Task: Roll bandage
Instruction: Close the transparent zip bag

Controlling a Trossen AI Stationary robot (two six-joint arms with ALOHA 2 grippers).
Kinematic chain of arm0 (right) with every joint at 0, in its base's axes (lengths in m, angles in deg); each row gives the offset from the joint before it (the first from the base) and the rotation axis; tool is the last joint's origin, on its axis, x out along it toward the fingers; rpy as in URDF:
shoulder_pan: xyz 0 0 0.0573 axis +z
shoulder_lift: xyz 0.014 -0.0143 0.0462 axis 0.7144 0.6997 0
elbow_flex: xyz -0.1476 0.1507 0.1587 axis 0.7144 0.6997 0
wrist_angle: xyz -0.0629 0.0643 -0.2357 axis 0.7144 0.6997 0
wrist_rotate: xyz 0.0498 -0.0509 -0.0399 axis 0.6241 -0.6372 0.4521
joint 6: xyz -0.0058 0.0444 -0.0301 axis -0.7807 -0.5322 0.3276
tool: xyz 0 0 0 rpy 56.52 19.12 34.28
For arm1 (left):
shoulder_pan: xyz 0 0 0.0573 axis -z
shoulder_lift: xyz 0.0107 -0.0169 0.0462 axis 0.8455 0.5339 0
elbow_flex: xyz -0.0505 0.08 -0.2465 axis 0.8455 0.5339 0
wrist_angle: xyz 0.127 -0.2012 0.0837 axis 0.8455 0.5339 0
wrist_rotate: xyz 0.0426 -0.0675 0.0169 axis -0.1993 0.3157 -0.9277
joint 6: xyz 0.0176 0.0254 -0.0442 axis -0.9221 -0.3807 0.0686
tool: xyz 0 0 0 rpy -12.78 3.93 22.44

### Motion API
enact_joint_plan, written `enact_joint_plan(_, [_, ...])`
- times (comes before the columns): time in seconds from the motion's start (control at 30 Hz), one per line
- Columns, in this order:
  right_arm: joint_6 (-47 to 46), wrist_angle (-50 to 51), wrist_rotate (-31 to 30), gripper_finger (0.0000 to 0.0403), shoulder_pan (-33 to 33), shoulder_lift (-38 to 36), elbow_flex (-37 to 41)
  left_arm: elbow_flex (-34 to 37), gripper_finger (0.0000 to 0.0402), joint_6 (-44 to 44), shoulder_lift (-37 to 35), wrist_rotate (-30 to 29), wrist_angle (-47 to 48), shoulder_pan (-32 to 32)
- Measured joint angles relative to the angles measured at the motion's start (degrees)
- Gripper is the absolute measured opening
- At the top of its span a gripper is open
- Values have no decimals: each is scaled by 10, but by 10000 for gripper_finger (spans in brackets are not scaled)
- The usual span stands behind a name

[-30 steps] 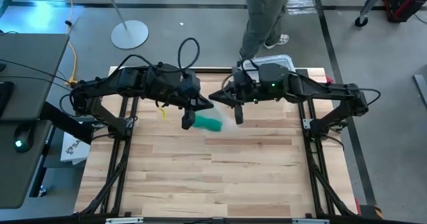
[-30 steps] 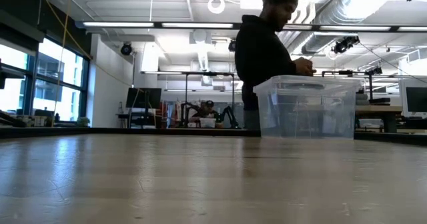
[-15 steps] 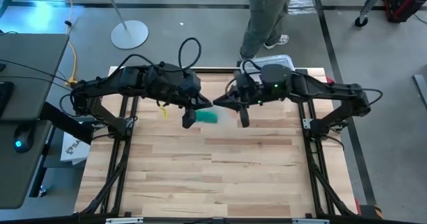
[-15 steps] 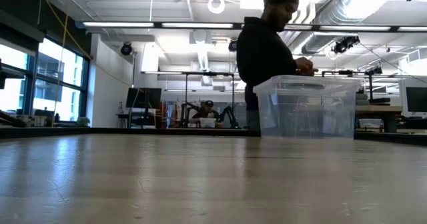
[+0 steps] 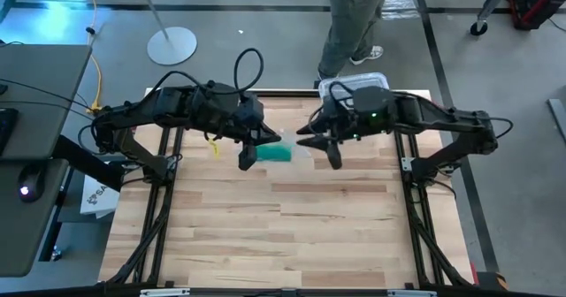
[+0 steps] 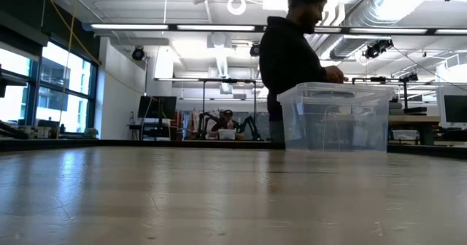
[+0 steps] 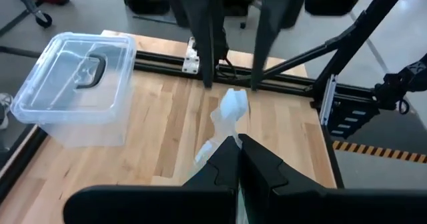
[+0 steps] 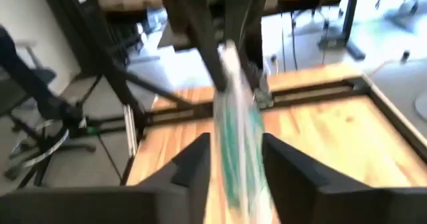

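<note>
The green bandage (image 5: 279,153) sits inside a crinkly clear plastic bag (image 7: 227,116), held in the air over the far middle of the table. My left gripper (image 5: 258,147) is shut on that bag. My right gripper (image 5: 316,146) faces it from the right, open. In the right wrist view its fingers stand on either side of the bag (image 8: 233,141) with a gap on both sides, and green shows through the plastic. My left gripper pinches the clear bag (image 7: 230,132) between its two shut fingers, coming from the table's left and slanting down. The bag sticks out past the fingertips toward the right arm, lifted clear of the table. Whether the fingers also catch the bandage inside is hidden by them.
A clear plastic box with a black handle (image 5: 358,87) stands at the table's far right corner and also shows in the low view (image 6: 336,117). A person (image 5: 349,19) stands just beyond the far edge. Bare wood (image 5: 283,235) fills the near half of the table.
My right gripper has opened, let go of the bag and drawn back toward the table's right edge. The bag with the green bandage stays in my left gripper and has swung a little toward the far edge.
</note>
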Motion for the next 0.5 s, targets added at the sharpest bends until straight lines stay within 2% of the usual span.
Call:
enact_joint_plan(0.1, [-6,6,2,148,0,22,0,0,0,-23,0,3,0,0])
enact_joint_plan(0.17, [-10,5,2,143,0,40,1,0,0,-34,0,10,2,-5])
enact_joint_plan(0.27, [-13,5,-15,98,0,57,1,0,0,-47,0,27,2,-18])
enact_joint_plan(0.37, [-8,7,-16,22,0,65,1,0,0,-61,0,36,14,-33])
enact_joint_plan(0.5, [-46,55,-26,5,-7,64,0,0,15,-83,0,37,99,-62])
